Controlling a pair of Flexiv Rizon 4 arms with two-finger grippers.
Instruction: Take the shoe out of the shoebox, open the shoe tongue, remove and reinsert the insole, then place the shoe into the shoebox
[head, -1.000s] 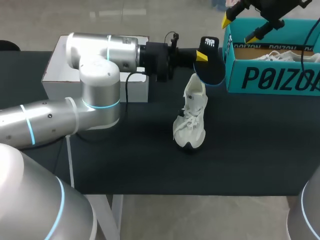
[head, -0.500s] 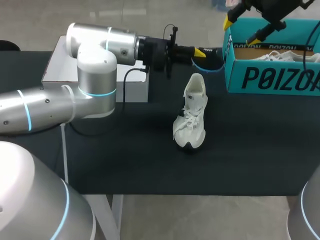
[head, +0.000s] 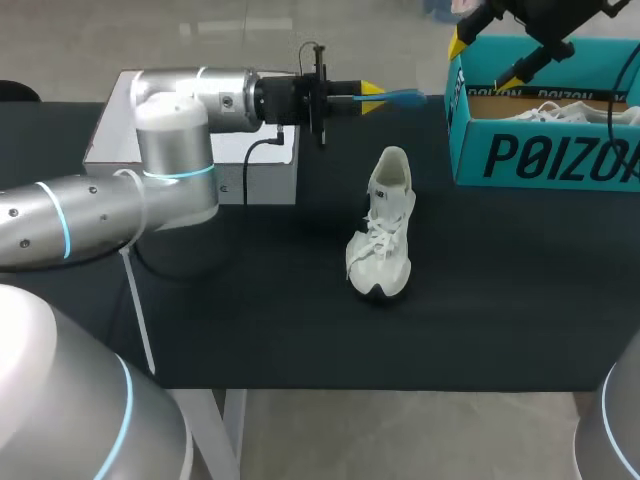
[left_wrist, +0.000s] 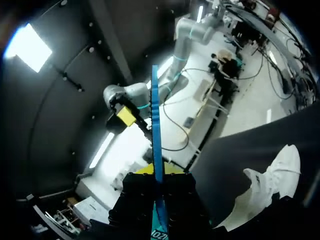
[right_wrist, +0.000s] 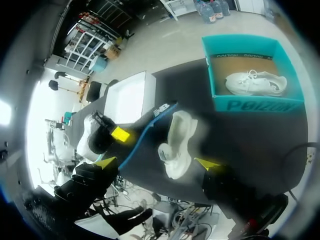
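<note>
A white shoe (head: 382, 238) lies on the black table, toe toward the front edge. My left gripper (head: 366, 91) is shut on a blue-edged insole (head: 402, 97), held edge-on in the air behind the shoe's heel. In the left wrist view the insole (left_wrist: 155, 120) stands as a thin blue strip out from the shut fingers, with the shoe (left_wrist: 272, 182) below and to one side. My right gripper (head: 482, 58) hangs open over the far left corner of the teal shoebox (head: 540, 155). The right wrist view looks down past its open gripper (right_wrist: 156, 163) at the shoe (right_wrist: 177, 136) and the insole (right_wrist: 145, 131).
A second white shoe (head: 560, 112) lies inside the teal shoebox. A white box (head: 185, 160) stands at the back left, under my left arm. Bare black tabletop surrounds the shoe toward the front.
My left gripper has drawn back to the left and turned the insole from showing its dark face to edge-on. The shoe and my right gripper have stayed put.
</note>
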